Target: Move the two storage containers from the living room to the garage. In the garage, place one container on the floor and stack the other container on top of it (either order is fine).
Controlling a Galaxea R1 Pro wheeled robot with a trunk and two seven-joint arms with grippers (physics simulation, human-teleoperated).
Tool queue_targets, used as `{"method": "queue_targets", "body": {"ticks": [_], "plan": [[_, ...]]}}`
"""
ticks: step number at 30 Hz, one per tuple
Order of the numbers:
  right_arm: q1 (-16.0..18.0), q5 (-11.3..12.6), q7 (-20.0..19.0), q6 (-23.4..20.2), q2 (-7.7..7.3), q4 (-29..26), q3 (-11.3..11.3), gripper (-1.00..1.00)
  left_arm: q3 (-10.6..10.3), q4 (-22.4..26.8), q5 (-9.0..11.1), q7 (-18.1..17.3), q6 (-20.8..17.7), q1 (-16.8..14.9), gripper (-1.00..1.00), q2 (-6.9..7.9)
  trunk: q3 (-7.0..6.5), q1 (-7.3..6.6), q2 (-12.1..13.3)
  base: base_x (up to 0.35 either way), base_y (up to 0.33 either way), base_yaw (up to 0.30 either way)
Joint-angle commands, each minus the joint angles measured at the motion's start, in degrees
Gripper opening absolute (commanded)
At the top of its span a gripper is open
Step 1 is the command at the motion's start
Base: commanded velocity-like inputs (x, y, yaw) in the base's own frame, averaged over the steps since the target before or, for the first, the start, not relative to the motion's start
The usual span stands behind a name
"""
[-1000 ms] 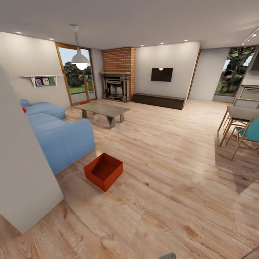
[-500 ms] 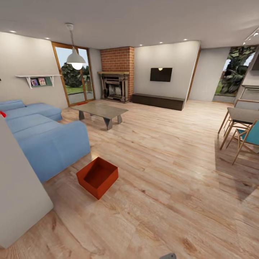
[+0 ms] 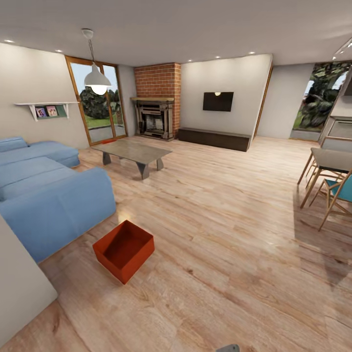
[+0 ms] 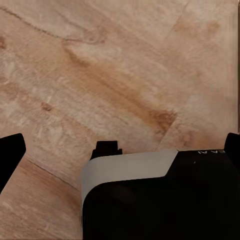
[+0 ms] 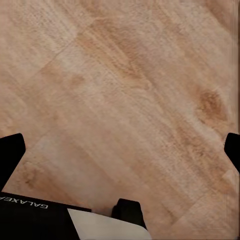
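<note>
The whole picture from the head has slid since a second ago. The grey wall corner [image 3: 19, 288] by the robot takes up less room now, and much more of the blue sofa [image 3: 54, 195] can be seen. That is the camera moving, not the things in the room — the robot is rolling into the living room and turning.

One storage container [image 3: 123, 250] sits on the light wood floor [image 3: 234, 234], just beside the near end of the sofa. It is open on top and looks empty. It has slid a bit lower and to the left in the head view, because the robot came closer. The other container may be somewhere past the sofa, but I cannot tell from here.

The left end effector [image 4: 120, 150] and the right end effector [image 5: 120, 150] both hang over bare wood planks. Their dark tips sit far apart at the picture edges, so both are wide open — and they hold nothing.

So no carrying has started yet. The robot is on its way to the first container, and it needs to get nearer before it can reach down.
</note>
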State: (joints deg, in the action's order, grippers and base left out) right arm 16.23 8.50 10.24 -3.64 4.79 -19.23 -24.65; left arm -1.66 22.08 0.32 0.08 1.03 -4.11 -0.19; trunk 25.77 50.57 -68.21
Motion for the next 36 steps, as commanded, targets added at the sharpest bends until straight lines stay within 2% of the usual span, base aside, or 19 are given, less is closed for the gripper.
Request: {"method": "queue_targets", "body": {"ticks": [1, 36], "plan": [[0.0, 0.6, 0.4, -0.3, -0.04, -0.1, -0.5, 1.00, -0.1, 0.0, 0.0, 0.0, 0.1, 0.0, 1.00, 0.02, 0.06, 0.03, 0.0, 0.302, -0.152, 0.000], [0.0, 0.6, 0.4, -0.3, -0.04, -0.2, -0.5, 1.00, -0.1, 0.0, 0.0, 0.0, 0.1, 0.0, 1.00, 0.02, 0.06, 0.03, 0.0, 0.302, -0.152, 0.000]]}}
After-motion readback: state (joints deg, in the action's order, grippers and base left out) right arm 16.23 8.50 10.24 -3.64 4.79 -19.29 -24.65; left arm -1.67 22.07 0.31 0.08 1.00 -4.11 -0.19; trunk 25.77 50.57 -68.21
